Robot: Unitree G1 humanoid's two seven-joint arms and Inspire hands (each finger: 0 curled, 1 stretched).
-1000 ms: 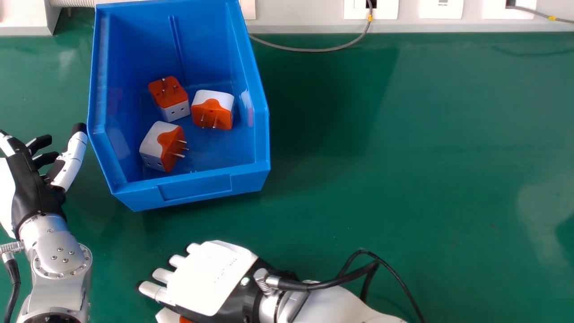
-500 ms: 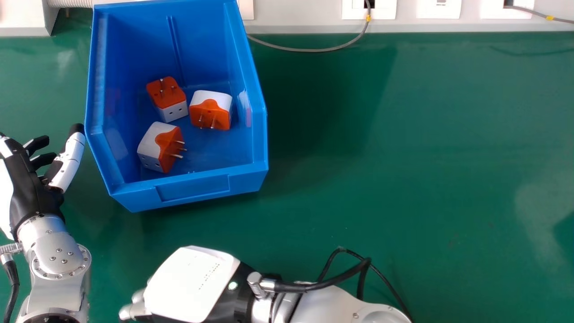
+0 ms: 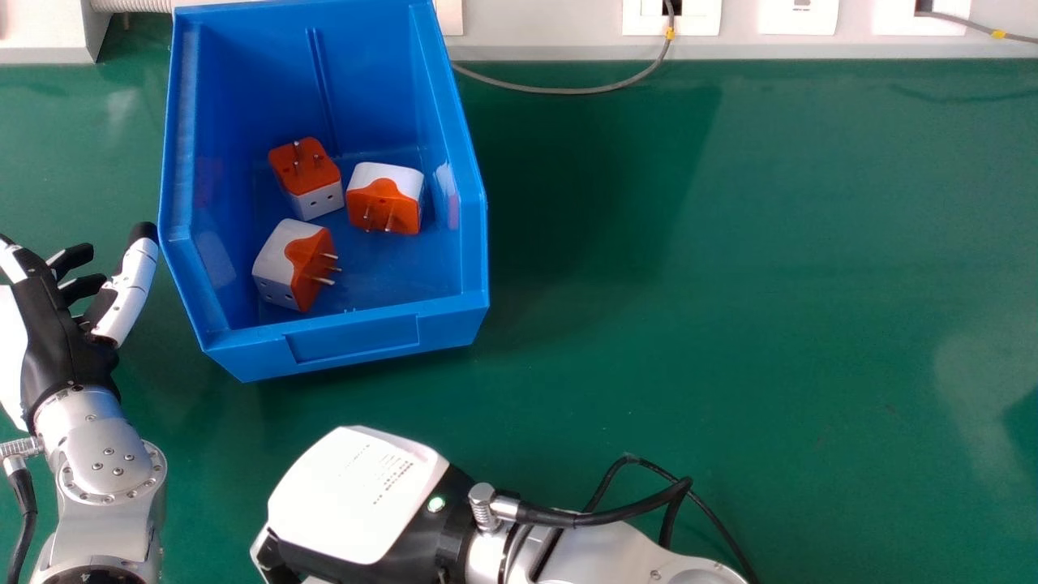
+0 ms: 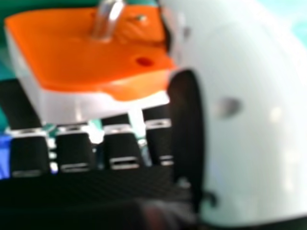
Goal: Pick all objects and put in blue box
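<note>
Your right forearm (image 3: 608,556) comes in low, from the bottom edge of the head view, slanting toward the view's left. Your right hand (image 3: 357,495) lies nearer you than the blue box (image 3: 353,339), the pale plate on its back facing up and its fingers bent downward. In the right hand view those fingers (image 4: 29,153) curl behind an orange-and-white plug adapter (image 4: 96,62), your thumb (image 4: 249,120) against its other side: a pinch, metal prong showing.

Three more adapters sit inside the box on the green surface (image 3: 730,324): one toward the back left (image 3: 306,178), one to its right (image 3: 385,199), one nearest you (image 3: 293,266), prongs rightward.

Your left hand (image 3: 61,349) is at the view's left, fingers loosely spread, thumb extended, its tip just beside the box wall.
</note>
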